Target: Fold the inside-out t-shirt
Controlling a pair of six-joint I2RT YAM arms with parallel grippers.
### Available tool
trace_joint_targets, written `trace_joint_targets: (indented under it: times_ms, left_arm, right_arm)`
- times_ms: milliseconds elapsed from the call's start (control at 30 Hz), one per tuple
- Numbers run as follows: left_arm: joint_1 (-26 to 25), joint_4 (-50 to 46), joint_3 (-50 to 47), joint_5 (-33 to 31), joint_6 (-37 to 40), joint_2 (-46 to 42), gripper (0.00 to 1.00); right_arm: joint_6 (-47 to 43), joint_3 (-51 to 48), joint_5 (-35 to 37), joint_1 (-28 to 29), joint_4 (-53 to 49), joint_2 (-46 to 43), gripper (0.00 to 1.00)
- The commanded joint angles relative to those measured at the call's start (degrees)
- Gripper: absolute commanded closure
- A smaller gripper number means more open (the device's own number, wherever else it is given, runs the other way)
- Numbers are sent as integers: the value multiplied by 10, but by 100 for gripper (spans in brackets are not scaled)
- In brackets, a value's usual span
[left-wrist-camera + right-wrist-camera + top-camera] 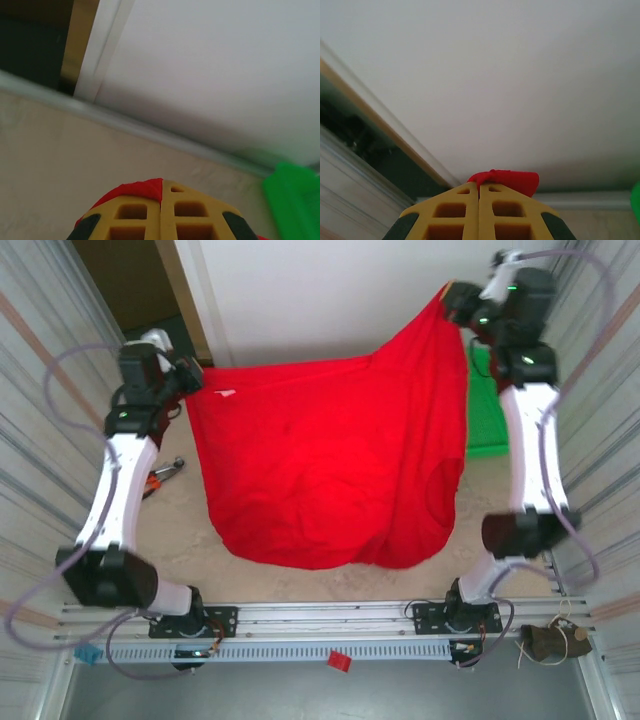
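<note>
The jaws of the left gripper (161,186) were seen pressed shut on a fold of the inside-out t-shirt (131,190), and those of the right gripper (479,187) were likewise clamped on a small tuft of the red cloth. From the top view the shirt was found hanging between the two grips as a sagging sheet above the far half of the table (185,530), the right grip held higher than the left, with the lower edge apparently draped onto the surface. The garment was judged light, limp and without stiffness; it could be expected to sag, swing and bunch, and a thin pinch might slip if the cloth were pulled hard. Hold was thought best taken at two well-separated points along one edge, so that the span could be kept taut. Which parts of the shirt were pinched could not be told. No lettering or neck label could be made out; only a small white tag (226,393) was noted near the left grip. A curved seam low on the right might have been a sleeve or the neck. The green basket (488,415) was partly hidden behind the cloth and the right arm.
</note>
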Motion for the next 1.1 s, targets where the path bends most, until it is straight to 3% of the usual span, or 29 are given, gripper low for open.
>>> trace_joint_targets:
  times_ms: [0, 200, 333, 433, 467, 533, 567, 600, 733, 867, 1067]
  left_arm:
    - [7, 20, -16, -31, 39, 60, 100]
    - [8, 35, 32, -64, 65, 226, 100]
    - [8, 32, 83, -77, 62, 293, 100]
    - [8, 9, 130, -82, 68, 330, 100]
    - [10, 0, 146, -77, 72, 340, 94]
    - [15, -18, 173, -67, 80, 354, 60]
    - [18, -29, 185, -70, 84, 354, 45]
    - [19, -35, 189, -73, 90, 354, 37]
    - [24, -44, 168, -94, 124, 320, 17]
    - [20, -20, 85, -54, 123, 265, 14]
    - [-2, 5, 28, 13, 111, 288, 15]
  right_arm:
    - [-37, 21, 14, 26, -63, 108, 100]
    - [-66, 222, 48, 73, -136, 362, 100]
    - [-56, 281, 59, 88, -111, 450, 100]
    - [-32, 282, 43, 88, -93, 463, 39]
    - [-27, 281, 32, 88, -98, 458, 29]
    - [-33, 269, 37, 92, -118, 428, 23]
    - [-38, 243, 43, 95, -121, 394, 22]
    - [-41, 208, 48, 98, -118, 360, 22]
    - [-14, -31, 47, 120, -80, 182, 23]
    - [45, -342, 65, 190, 31, 18, 24]
    - [165, -566, 106, 310, 125, -26, 27]
